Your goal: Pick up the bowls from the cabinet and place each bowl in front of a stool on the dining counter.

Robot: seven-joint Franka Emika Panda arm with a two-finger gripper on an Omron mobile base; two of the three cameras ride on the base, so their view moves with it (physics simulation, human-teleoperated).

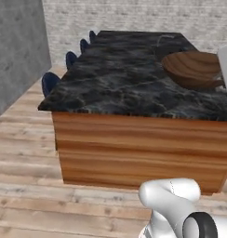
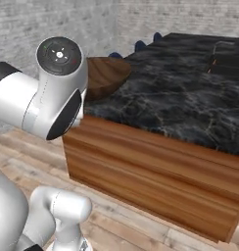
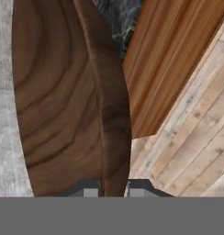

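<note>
My gripper (image 3: 114, 189) is shut on the rim of the dark brown wooden bowl (image 3: 68, 101), which rises edge-on between the two fingertips in the hand view. The same bowl (image 1: 194, 69) hangs tilted over the right part of the dining counter (image 1: 124, 88), near its front end. From the right base view the bowl (image 2: 104, 76) shows behind my arm's wrist, at the near left corner of the counter (image 2: 180, 93). The cabinet is out of view.
Several dark blue stools (image 1: 50, 81) line the counter's left side, their tops (image 2: 139, 45) peeking over the far edge. A recessed sink (image 2: 229, 59) lies in the marble farther along. A grey wall (image 1: 17, 51) stands to the left, with plank floor around the counter.
</note>
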